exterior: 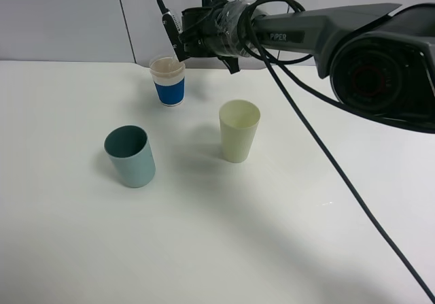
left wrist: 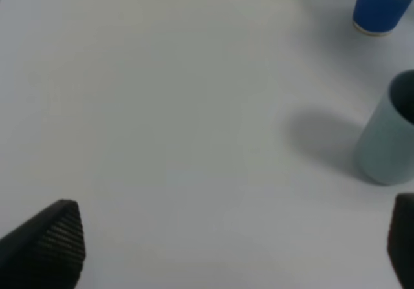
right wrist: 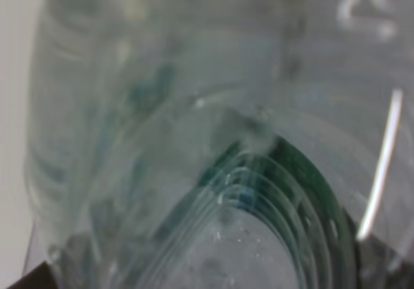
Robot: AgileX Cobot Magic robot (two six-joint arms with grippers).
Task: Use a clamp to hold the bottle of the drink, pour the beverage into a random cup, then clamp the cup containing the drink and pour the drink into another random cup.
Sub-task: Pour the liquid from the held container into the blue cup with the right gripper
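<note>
Paper cup (exterior: 169,90): wide blue band, white rim, cream inside.
Teal tumbler (exterior: 130,158): plain blue-green, darker inside.
Pale tumbler (exterior: 238,132): plain yellow-green.
Bottle (right wrist: 162,108): clear, dark green traces.
Desk (exterior: 204,249): white.
Left gripper (left wrist: 236,237) pads (left wrist: 55,240): black, cross-hatched.

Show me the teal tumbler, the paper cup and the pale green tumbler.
teal tumbler (exterior: 131,161): exterior high view, outer wall.
paper cup (exterior: 170,92): exterior high view, blue band.
pale green tumbler (exterior: 238,142): exterior high view, outer wall.

Exterior high: mounted above, angled down across desk (exterior: 204,249). Left wrist: low over desk, sharing teal tumbler (exterior: 129,158) and paper cup (exterior: 170,92). Right wrist: tight against bottle (right wrist: 194,108).
</note>
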